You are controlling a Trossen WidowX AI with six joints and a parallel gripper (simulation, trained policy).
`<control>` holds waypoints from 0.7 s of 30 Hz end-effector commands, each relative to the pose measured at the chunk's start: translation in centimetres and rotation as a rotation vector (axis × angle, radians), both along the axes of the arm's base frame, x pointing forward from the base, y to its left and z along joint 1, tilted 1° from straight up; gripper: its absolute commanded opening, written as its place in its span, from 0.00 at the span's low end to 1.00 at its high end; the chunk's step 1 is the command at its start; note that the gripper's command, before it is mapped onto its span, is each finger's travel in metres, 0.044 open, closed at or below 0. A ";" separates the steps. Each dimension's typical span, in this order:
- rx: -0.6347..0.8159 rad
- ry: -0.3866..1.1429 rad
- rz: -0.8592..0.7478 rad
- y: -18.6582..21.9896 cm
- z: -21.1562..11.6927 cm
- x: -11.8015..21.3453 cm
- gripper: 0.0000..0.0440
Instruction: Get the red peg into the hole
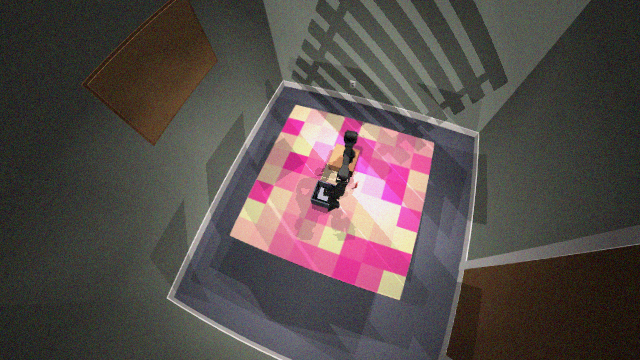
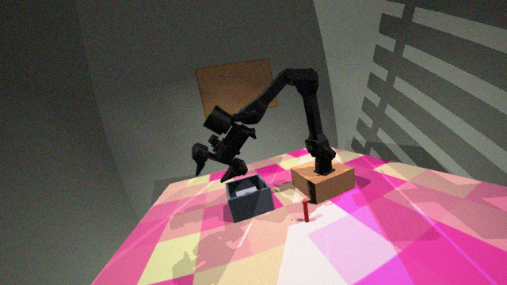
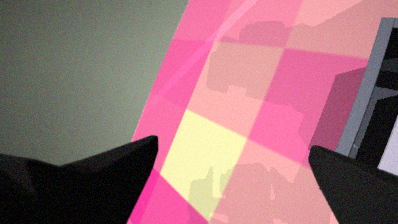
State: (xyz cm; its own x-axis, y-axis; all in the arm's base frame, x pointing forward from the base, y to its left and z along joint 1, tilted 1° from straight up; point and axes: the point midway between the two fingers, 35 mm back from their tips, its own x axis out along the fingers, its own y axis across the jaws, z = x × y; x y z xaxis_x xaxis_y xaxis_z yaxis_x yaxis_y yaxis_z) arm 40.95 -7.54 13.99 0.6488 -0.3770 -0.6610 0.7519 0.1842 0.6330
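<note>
The red peg stands upright on the checkered table top, between the box and the arm's base in the exterior view, nearer the camera. It is outside the wrist view. The dark grey open box stands left of the peg in the exterior view. The pale plate shows at its bottom; its hole cannot be made out. My gripper is wide open and empty. It hangs tilted above and beside the box, on the side away from the peg, with one finger close to the rim in the exterior view.
The arm stands on a wooden base block behind the peg. The arm partly covers the box's side in the top view. The box wall cuts the right edge of the wrist view. Brown panels and barred shadows show on the walls around.
</note>
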 end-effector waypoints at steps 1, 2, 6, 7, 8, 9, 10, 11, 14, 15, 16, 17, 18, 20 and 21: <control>-0.005 0.060 0.078 3.2 0.8 -0.8 1.00; -0.005 0.085 0.102 4.2 0.7 -1.2 1.00; -0.006 0.191 0.193 7.8 0.5 -3.3 1.00; -0.006 0.218 0.214 8.6 0.3 -3.9 1.00; -0.007 0.247 0.234 9.3 0.2 -4.5 1.00; -0.007 0.276 0.253 10.0 0.0 -5.2 1.00; -0.007 0.305 0.270 10.6 -0.2 -6.0 1.00; -0.006 0.334 0.286 11.2 -0.4 -6.7 1.00; -0.005 0.422 0.325 12.6 -1.2 -9.0 1.00; -0.004 0.451 0.336 12.9 -1.4 -9.7 1.00; -0.004 0.479 0.345 13.2 -1.6 -10.4 1.00; -0.004 0.507 0.353 13.4 -1.9 -11.1 1.00; -0.003 0.535 0.359 13.6 -2.1 -11.8 1.00; -0.001 0.587 0.368 13.9 -2.6 -13.1 1.00; 0.001 0.611 0.371 14.0 -2.8 -13.8 1.00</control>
State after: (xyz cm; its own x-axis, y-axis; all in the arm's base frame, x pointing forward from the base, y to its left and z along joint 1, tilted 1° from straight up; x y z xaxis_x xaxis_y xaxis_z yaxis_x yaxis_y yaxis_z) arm 28.81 6.18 11.69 0.2994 -0.2035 -0.9322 0.8558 0.4892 0.1681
